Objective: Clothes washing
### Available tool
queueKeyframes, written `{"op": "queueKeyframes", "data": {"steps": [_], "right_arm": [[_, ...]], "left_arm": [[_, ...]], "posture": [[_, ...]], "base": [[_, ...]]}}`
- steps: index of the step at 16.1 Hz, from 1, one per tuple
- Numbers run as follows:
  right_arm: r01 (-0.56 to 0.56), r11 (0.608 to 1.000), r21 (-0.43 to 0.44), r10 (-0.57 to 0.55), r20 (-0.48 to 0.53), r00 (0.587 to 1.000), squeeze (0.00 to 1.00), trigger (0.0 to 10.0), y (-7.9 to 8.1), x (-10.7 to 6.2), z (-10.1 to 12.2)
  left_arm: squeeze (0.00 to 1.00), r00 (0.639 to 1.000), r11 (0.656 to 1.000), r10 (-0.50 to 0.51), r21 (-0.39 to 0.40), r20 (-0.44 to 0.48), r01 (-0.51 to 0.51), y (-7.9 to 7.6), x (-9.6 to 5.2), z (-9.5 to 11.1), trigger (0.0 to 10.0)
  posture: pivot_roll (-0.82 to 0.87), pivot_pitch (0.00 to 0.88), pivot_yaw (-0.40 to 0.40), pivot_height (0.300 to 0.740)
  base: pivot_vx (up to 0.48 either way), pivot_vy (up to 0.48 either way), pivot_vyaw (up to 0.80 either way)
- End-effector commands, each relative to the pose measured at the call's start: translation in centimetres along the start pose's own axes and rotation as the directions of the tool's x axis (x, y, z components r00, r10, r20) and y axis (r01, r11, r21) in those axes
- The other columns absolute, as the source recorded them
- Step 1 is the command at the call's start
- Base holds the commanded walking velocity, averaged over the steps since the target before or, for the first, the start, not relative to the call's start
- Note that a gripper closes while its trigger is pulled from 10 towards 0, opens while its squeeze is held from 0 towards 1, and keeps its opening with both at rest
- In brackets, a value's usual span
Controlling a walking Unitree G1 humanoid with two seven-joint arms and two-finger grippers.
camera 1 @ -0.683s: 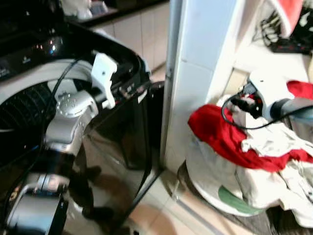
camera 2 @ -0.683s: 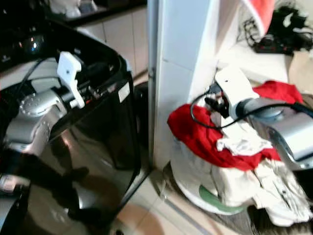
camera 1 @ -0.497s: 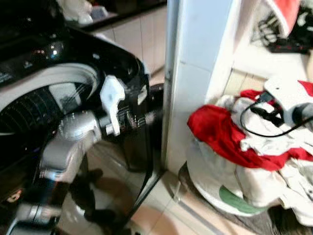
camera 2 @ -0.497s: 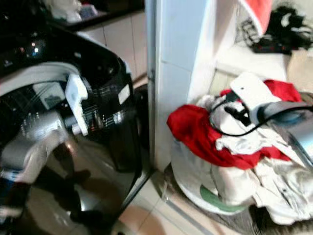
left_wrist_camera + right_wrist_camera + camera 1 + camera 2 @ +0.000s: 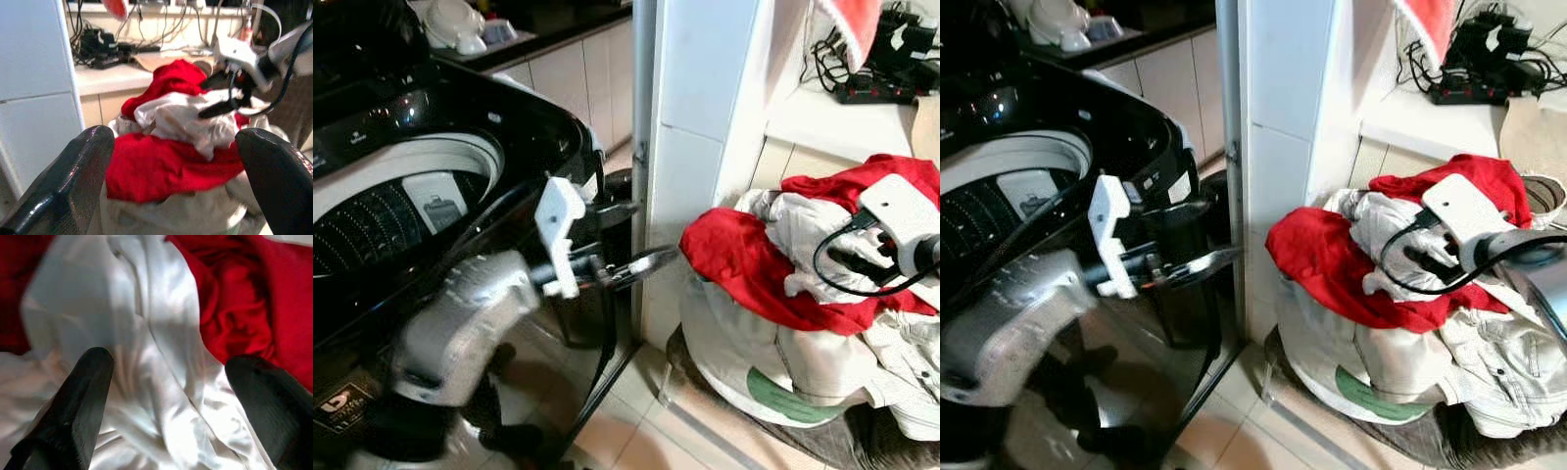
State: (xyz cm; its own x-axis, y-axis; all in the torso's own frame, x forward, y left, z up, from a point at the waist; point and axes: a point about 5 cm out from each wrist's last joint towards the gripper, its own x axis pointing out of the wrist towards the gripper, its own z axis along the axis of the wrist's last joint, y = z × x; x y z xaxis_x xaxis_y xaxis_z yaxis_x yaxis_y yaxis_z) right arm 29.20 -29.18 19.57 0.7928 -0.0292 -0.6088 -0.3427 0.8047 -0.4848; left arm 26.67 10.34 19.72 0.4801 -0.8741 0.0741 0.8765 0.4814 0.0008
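Red and white garments are heaped in a pale laundry basket (image 5: 744, 343) standing on a dark grey fabric surface at the right of the scene, against a white pillar (image 5: 695, 147). A red garment (image 5: 744, 264) drapes over the basket's near-left side, and a crumpled white garment (image 5: 803, 230) lies on top of it. Right gripper (image 5: 166, 387) hangs directly above this white garment, fingers spread wide apart and grasping nothing; its wrist view shows white cloth between the two black fingers (image 5: 80, 406), with red cloth at the far side. Contact between fingers and cloth cannot be confirmed. Left gripper (image 5: 631, 240) is held out in front of the top-loading washing machine (image 5: 460, 127) at the left, pointing right toward the basket; its fingers are likewise parted and empty, the heap of clothes showing between them in the left wrist view. The washing machine has a glossy black casing and an uncovered drum opening (image 5: 382, 211). On a white shelf (image 5: 832, 117) at the far right, behind the basket, lies a black power strip (image 5: 876, 88) with tangled cables. Pale dishes (image 5: 455, 24) sit on a dark surface (image 5: 538, 29) at the far left, behind the machine.
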Motion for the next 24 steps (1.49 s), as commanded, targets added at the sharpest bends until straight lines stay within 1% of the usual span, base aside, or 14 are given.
{"op": "queueKeyframes", "data": {"steps": [1,3,4,5,6,8,9,13,15,17,19,22,23,24], "right_arm": [[0.007,1.0,0.018,-0.007,0.029,1.0,0.0,10.0,-0.1,0.6,-0.4],[0.025,0.999,0.033,-0.027,0.064,0.998,0.0,10.0,-0.3,1.4,-0.6],[0.031,0.999,0.038,-0.033,0.063,0.997,0.0,10.0,-0.3,1.8,-0.9],[0.031,0.999,0.009,-0.032,0.019,0.999,0.0,10.0,-0.3,2.1,-1.7],[0.003,1.0,-0.017,-0.003,-0.027,1.0,0.0,10.0,-0.2,2.2,-2.4],[-0.013,0.999,-0.032,0.012,-0.046,0.999,0.0,0.0,-0.2,2.4,-2.8],[-0.026,0.999,-0.031,0.025,-0.045,0.999,0.0,0.0,-0.2,2.4,-2.8],[-0.049,0.998,-0.042,0.047,-0.052,0.998,0.0,0.0,-0.1,2.6,-2.9],[-0.054,0.998,-0.041,0.052,-0.05,0.997,0.0,0.0,-0.2,2.6,-2.9],[-0.061,0.997,-0.044,0.059,-0.053,0.997,0.0,0.0,-0.2,2.6,-2.9],[-0.064,0.997,-0.043,0.062,-0.052,0.997,0.0,0.0,-0.2,2.5,-2.9],[-0.064,0.997,-0.047,0.062,-0.045,0.997,0.0,0.0,-0.4,2.4,-2.7],[-0.065,0.997,-0.047,0.063,-0.045,0.997,0.0,0.0,-0.5,2.4,-2.6],[-0.068,0.996,-0.05,0.066,-0.044,0.997,0.0,0.0,-0.5,2.3,-2.5]], "left_arm": [[0.0,0.999,0.999,0.043,0.014,0.0,-0.043,0.0,0.0,-0.1,10.0],[0.0,0.996,0.995,0.092,0.042,0.012,-0.093,-0.1,0.2,-0.7,10.0],[0.0,0.994,0.993,0.111,0.045,0.012,-0.111,-0.1,0.2,-1.2,10.0],[0.0,0.993,0.992,0.113,0.054,-0.03,-0.111,-0.6,0.1,-2.4,10.0],[0.0,0.993,0.994,0.098,0.047,-0.066,-0.095,-1.2,-0.2,-3.7,10.0],[0.0,0.988,0.992,0.104,0.084,-0.115,-0.095,-1.4,-0.5,-4.7,10.0],[0.0,0.988,0.993,0.099,0.079,-0.122,-0.089,-1.5,-0.5,-4.9,10.0],[0.0,0.991,0.994,0.088,0.071,-0.098,-0.081,-1.8,-0.4,-4.9,10.0],[0.0,0.995,0.995,0.082,0.058,-0.06,-0.078,-1.8,-0.2,-4.5,10.0],[0.0,0.996,0.994,0.076,0.077,-0.036,-0.073,-1.9,-0.1,-4.3,10.0],[0.0,0.998,0.996,0.053,0.068,-0.045,-0.05,-2.2,-0.2,-4.6,10.0],[0.0,1.0,0.999,0.009,0.048,-0.027,-0.007,-2.8,-0.2,-4.6,10.0],[0.0,1.0,0.999,0.001,0.049,-0.028,0.0,-2.9,-0.2,-4.6,10.0],[0.0,0.999,0.998,-0.003,0.069,-0.045,0.006,-2.9,-0.3,-5.2,10.0]], "posture": [[-0.1,0.0,0.05,0.74],[-0.09,0.0,0.044,0.74],[-0.09,0.0,0.044,0.74],[-0.09,0.0,0.039,0.74],[-0.08,0.0,0.034,0.74],[-0.08,0.0,0.029,0.74],[-0.08,0.0,0.029,0.74],[-0.08,0.0,0.025,0.74],[-0.08,0.0,0.026,0.74],[-0.08,0.0,0.026,0.74],[-0.08,0.0,0.026,0.74],[-0.08,0.0,0.024,0.74],[-0.08,0.0,0.024,0.74],[-0.08,0.0,0.02,0.74]], "base": [[0.0,0.0,0.0],[0.0,0.0,0.0],[0.0,0.0,0.0],[0.0,0.0,0.0],[0.0,0.0,0.0],[0.0,0.0,0.0],[0.0,0.0,0.0],[0.0,0.0,0.0],[0.0,0.0,0.0],[0.0,0.0,0.0],[0.0,0.0,0.0],[0.0,0.0,0.0],[0.0,0.0,0.0],[0.0,0.0,0.0]]}}
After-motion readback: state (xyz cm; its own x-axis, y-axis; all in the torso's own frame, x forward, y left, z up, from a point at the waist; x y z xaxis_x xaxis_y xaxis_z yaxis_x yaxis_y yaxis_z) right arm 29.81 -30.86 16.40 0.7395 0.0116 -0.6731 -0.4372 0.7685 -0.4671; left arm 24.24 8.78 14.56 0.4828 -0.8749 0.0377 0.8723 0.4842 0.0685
